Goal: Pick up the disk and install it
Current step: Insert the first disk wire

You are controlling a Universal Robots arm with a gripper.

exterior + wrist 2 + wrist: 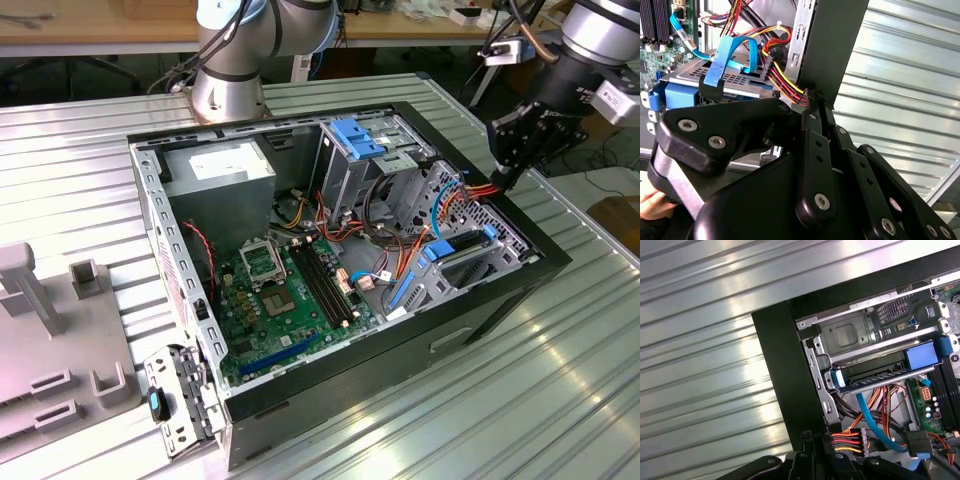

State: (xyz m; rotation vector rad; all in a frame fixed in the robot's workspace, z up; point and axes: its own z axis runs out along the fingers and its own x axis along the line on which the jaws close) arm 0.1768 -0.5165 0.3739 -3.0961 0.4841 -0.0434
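Your gripper (pixel 510 181) hangs clenched on the power cables over the computer case (pixel 330 388) at the exterior view's right wall. The disk (pixel 872 376) sits in its bay inside, near the tips.

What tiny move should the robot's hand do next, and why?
Probably a small lift straight up. The gripper looks shut on the coloured wires at the case wall, and the disk already sits in its bay; rising would likely lift the wires along with it.
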